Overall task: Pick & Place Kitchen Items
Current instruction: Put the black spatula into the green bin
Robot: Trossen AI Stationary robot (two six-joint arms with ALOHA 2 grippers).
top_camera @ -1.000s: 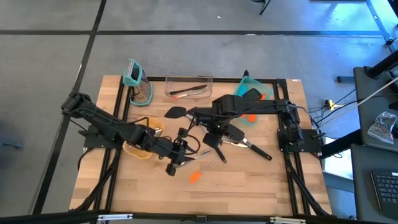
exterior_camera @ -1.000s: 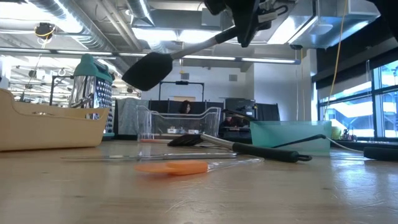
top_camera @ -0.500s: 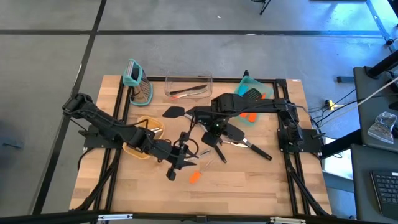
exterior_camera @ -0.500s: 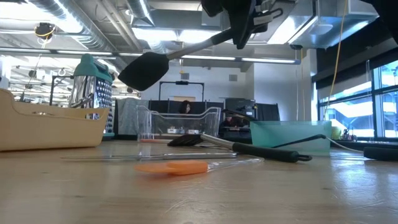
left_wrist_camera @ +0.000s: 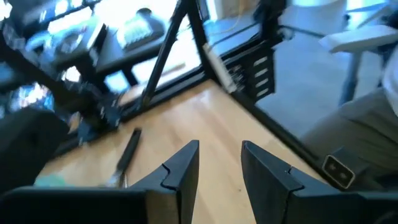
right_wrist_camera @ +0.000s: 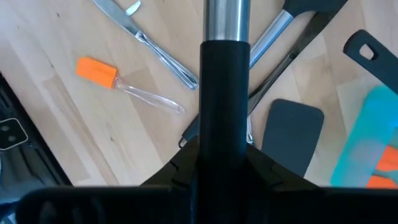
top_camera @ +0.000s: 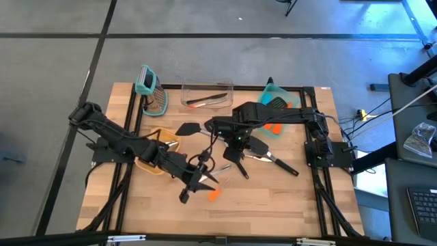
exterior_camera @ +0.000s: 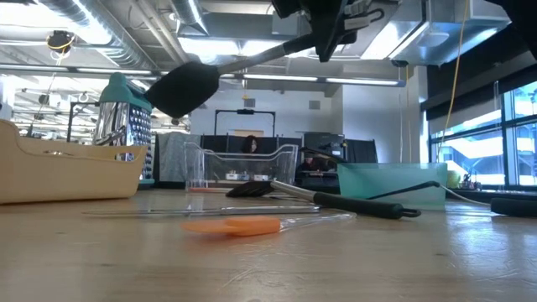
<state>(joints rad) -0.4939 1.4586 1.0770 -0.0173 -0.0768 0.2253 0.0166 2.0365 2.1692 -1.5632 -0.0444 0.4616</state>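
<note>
1. Your right claw is over the middle of the wooden surface; it is clamped on the handle of a black spatula, which it holds up in the air; the blade points toward the left arm's side.
2. In the right wrist view the black and silver handle runs straight between the claw's fingers.
3. Your left claw hangs high over the front of the surface, just beside an orange spatula; its fingers stand apart with nothing between them.
4. The orange spatula lies flat on the wood, its clear handle near a table knife.
5. More black utensils lie in a loose heap under and beside the right claw.
6. At the back edge you have a clear tray with utensils in it, a teal bin and a teal-handled grater.
7. A tan bowl sits under the left arm.
</note>
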